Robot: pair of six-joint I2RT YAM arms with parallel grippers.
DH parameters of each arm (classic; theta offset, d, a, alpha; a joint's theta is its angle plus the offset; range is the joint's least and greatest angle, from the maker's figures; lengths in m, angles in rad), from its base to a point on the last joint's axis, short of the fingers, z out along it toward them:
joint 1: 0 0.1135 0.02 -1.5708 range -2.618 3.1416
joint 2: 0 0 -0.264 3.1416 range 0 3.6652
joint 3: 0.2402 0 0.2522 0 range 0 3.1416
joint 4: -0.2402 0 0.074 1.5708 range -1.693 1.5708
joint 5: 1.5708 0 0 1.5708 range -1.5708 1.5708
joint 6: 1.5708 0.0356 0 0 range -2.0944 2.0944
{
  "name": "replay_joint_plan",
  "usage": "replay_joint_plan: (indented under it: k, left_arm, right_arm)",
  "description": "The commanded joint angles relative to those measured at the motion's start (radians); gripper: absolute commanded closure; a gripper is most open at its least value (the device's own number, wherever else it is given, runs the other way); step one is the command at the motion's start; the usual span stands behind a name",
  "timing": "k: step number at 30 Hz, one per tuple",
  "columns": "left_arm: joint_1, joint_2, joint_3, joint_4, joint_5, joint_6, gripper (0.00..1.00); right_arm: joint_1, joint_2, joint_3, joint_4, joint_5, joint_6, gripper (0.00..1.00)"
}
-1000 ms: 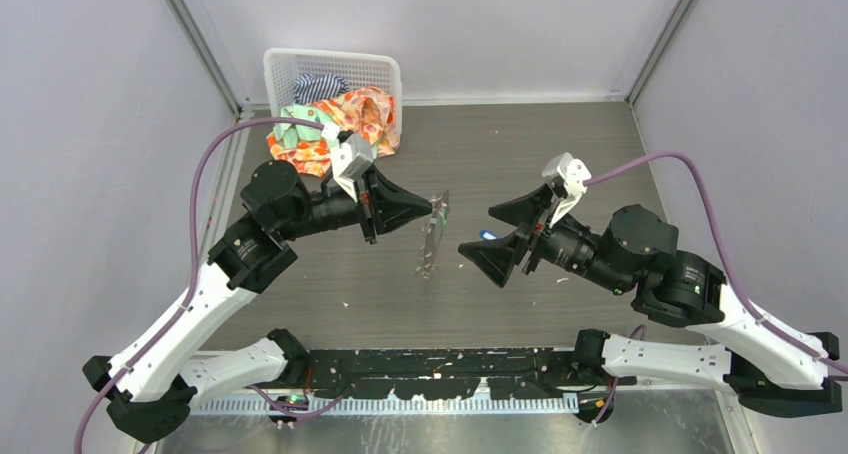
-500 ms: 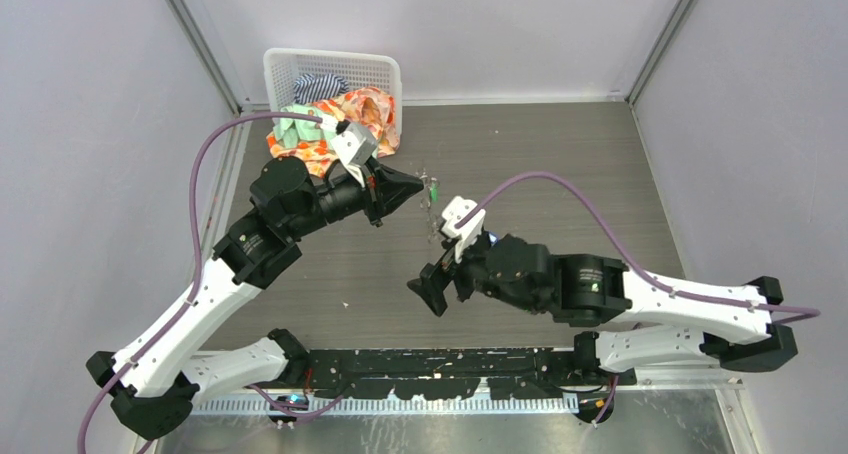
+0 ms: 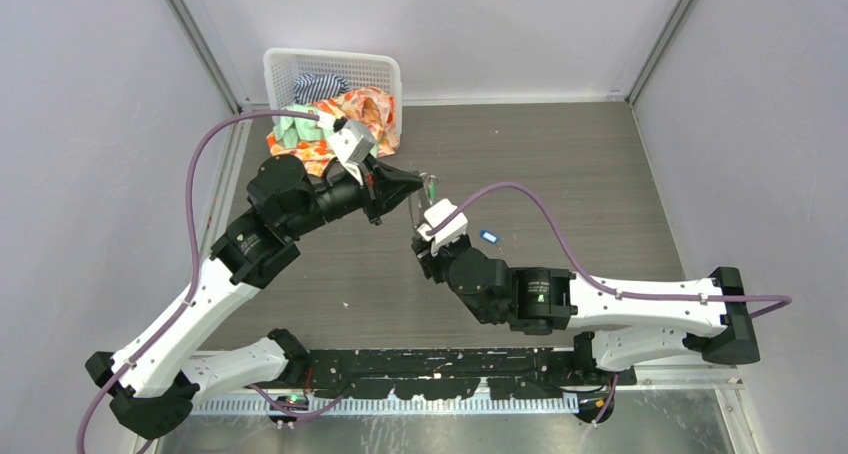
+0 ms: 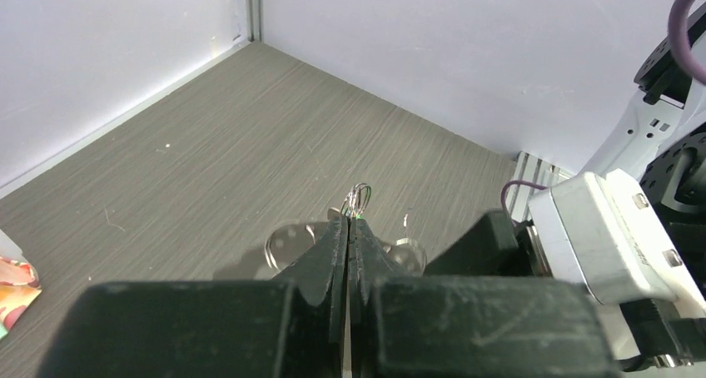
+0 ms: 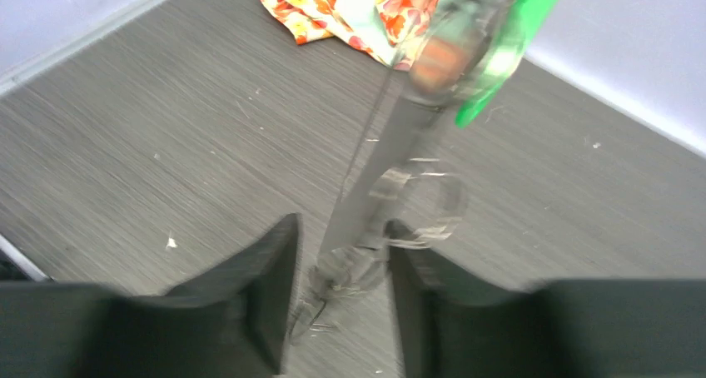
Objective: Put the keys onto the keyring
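Basket (image 3: 332, 56) blocks far-left corner; keyring (image 4: 356, 198) dangles inside spread right tool (image 5: 343, 228).

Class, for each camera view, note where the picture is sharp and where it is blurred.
Top external: evenly lit and sharp, the blue key distinct. Left wrist: sharp, with the table grain and the keyring wire clear. Right wrist: smeared up close, with the green key and the keyring streaked.

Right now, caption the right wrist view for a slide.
Open right pincer straddles the hanging keyring, green key near its top.
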Motion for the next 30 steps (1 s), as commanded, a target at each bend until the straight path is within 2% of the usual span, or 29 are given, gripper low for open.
replay_joint_plan:
  k: [1,3,7,8,12,13,14,18,22,26,30]
  left_arm:
    - [0.005,-0.014,0.051,0.052,0.011,-0.013,1.0]
    - [0.005,-0.015,0.052,0.054,0.032,-0.019,1.0]
    - [0.005,-0.024,0.038,0.053,0.069,-0.01,1.0]
    - [0.005,-0.028,0.034,0.05,0.071,-0.004,0.92]
    - [0.006,-0.042,0.03,0.01,0.07,0.078,0.19]
    - [0.006,-0.047,0.03,-0.008,0.065,0.12,0.09]
    - [0.006,-0.056,0.03,-0.028,0.066,0.163,0.03]
    - [0.005,-0.103,0.013,-0.114,0.106,0.396,0.0]
    - [0.006,-0.17,-0.02,-0.237,0.223,0.636,0.0]
    - [0.005,-0.243,-0.083,-0.417,0.409,0.983,0.0]
    - [0.005,-0.295,-0.188,-0.336,0.384,1.177,0.0]
  right_arm:
    - [-0.049,-0.044,-0.012,0.14,-0.051,0.062,0.67]
    - [-0.094,-0.085,-0.049,0.179,-0.152,0.115,0.81]
    - [-0.203,-0.171,-0.11,0.216,-0.371,0.243,0.98]
    - [-0.228,-0.185,-0.11,0.198,-0.407,0.274,0.99]
    - [-0.32,-0.242,-0.092,0.092,-0.531,0.392,0.99]
    - [-0.345,-0.253,-0.078,0.061,-0.58,0.421,0.99]
    - [-0.366,-0.26,-0.058,0.027,-0.62,0.447,0.99]
    - [-0.434,-0.249,0.075,-0.187,-0.727,0.556,0.99]
    - [-0.483,-0.22,0.203,-0.383,-0.801,0.616,0.99]
    - [-0.531,-0.197,0.253,-0.426,-0.896,0.691,0.99]
    - [-0.627,-0.149,0.233,-0.349,-1.077,0.816,0.99]
